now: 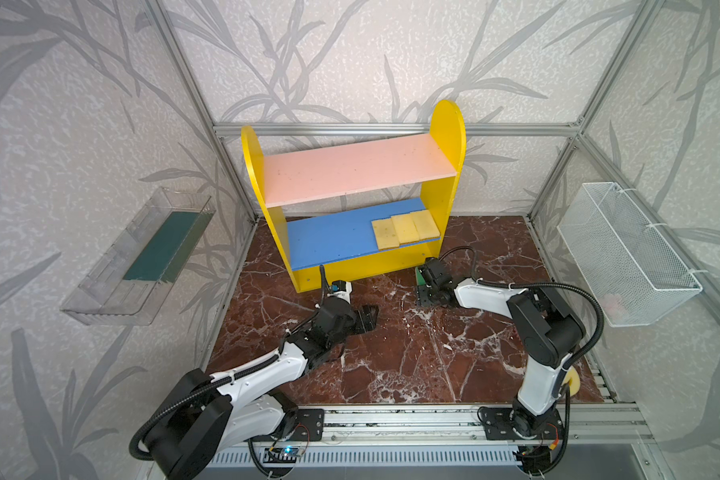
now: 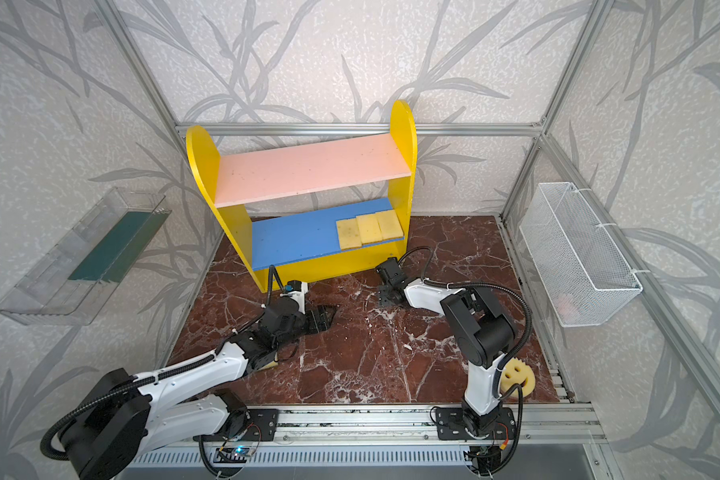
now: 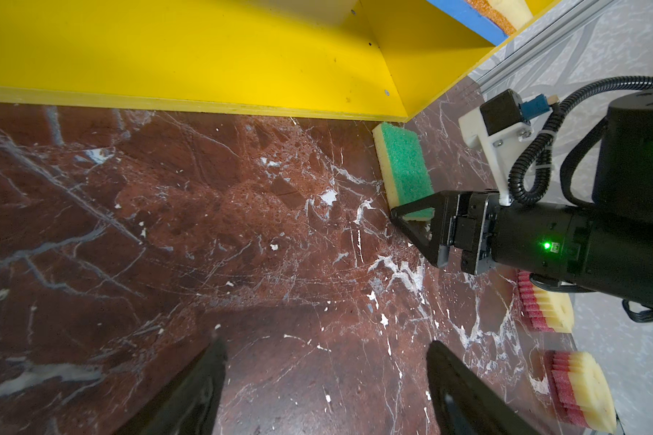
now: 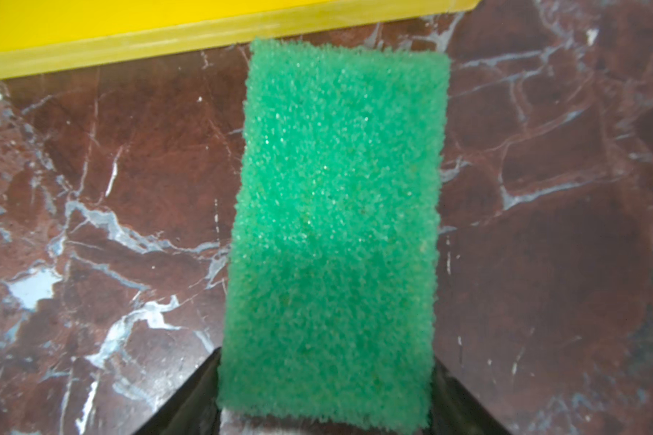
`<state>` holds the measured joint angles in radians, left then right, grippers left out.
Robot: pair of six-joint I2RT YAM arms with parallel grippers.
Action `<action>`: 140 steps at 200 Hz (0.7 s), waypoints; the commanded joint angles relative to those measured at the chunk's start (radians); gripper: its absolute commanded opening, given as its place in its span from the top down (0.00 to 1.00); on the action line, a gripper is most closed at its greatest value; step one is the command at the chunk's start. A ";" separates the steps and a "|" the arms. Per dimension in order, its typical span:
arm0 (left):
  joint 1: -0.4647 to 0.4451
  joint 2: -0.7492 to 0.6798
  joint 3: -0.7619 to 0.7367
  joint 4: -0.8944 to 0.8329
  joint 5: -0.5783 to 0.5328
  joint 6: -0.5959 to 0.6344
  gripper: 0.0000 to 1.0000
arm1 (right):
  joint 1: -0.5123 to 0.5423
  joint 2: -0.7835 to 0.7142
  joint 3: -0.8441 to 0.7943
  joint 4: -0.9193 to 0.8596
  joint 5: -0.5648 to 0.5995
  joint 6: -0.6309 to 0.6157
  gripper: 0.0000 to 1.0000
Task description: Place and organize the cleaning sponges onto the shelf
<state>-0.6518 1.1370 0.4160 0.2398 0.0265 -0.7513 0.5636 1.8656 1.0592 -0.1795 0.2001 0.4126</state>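
sponges (image 1: pixel 406 228) lie three in a row at the right end of the blue board (image 1: pixel 329 243) of the shelf (image 1: pixel 447 137), yellow foam up, each one touching the next. a green sponge (image 4: pixel 336 226) lies flat on the table (image 1: pixel 391 353), green face up, just beside the front right corner of the shelf base. one short end is at the yellow edge, touching or nearly so. the right end effector (image 4: pixel 325 376) is low over the other end of this sponge. its fingers (image 4: pixel 197 395) stand at the two long sides, close against the foam; whether they press it or only stand beside it, i cannot tell. the left end effector (image 3: pixel 325 341) hovers over bare table in front of the shelf, jaws wide and nothing between them. in a top view a smiley sponge (image 2: pixel 518 376) lies on the table near its front right corner, partly hidden by the right arm (image 2: pixel 481 332), well apart from the shelf.
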 commanded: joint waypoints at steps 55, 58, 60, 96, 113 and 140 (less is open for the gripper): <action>0.010 -0.029 -0.004 -0.023 -0.027 0.016 0.15 | -0.005 -0.027 -0.047 0.057 -0.005 -0.048 0.36; 0.009 -0.030 -0.005 -0.023 -0.027 0.017 0.15 | -0.004 -0.033 -0.054 0.066 -0.005 -0.051 0.36; 0.011 -0.030 -0.004 -0.023 -0.027 0.017 0.15 | -0.004 -0.036 -0.059 0.073 -0.005 -0.052 0.36; 0.026 -0.029 -0.002 -0.017 -0.025 0.019 0.15 | -0.005 -0.115 -0.154 0.213 -0.035 -0.082 0.36; 0.033 -0.030 0.000 -0.023 -0.027 0.027 0.15 | -0.005 -0.131 -0.166 0.253 -0.047 -0.093 0.36; 0.037 -0.029 0.001 -0.027 -0.037 0.038 0.15 | -0.005 -0.135 -0.154 0.288 -0.062 -0.109 0.36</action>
<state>-0.6220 1.1248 0.4160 0.2317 0.0189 -0.7338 0.5625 1.7660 0.8963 0.0273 0.1570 0.3336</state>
